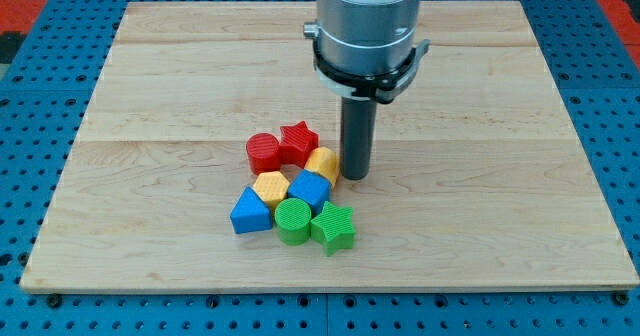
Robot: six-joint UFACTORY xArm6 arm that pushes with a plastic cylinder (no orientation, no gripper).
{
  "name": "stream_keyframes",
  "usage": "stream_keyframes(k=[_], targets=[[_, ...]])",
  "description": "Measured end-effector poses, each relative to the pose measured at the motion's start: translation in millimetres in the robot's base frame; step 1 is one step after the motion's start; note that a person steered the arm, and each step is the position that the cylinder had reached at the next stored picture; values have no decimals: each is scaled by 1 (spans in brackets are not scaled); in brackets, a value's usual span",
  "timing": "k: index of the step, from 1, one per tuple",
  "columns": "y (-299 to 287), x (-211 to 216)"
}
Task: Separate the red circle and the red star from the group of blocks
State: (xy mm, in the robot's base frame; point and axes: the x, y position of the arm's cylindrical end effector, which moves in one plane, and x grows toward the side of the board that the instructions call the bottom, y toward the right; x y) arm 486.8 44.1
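Observation:
The red circle (pixel 264 153) and the red star (pixel 298 141) sit side by side at the top of a tight group of blocks near the board's middle. Below them lie a yellow block (pixel 323 163), a yellow hexagon (pixel 271 188), a blue block (pixel 310 189), a blue triangle (pixel 250 213), a green circle (pixel 293 221) and a green star (pixel 333 226). My tip (pixel 356 176) stands on the board just right of the upper yellow block, close to or touching it, and right of the red star.
The wooden board (pixel 480 176) lies on a blue perforated table (pixel 30 96). The arm's grey body (pixel 365 26) hangs over the board's upper middle.

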Motion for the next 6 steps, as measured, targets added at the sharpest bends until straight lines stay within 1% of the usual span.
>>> stream_keyframes(k=[1, 2, 3, 4, 5, 6], targets=[[35, -10], [88, -78], [61, -142], [-17, -143], [-66, -124], [-105, -95]])
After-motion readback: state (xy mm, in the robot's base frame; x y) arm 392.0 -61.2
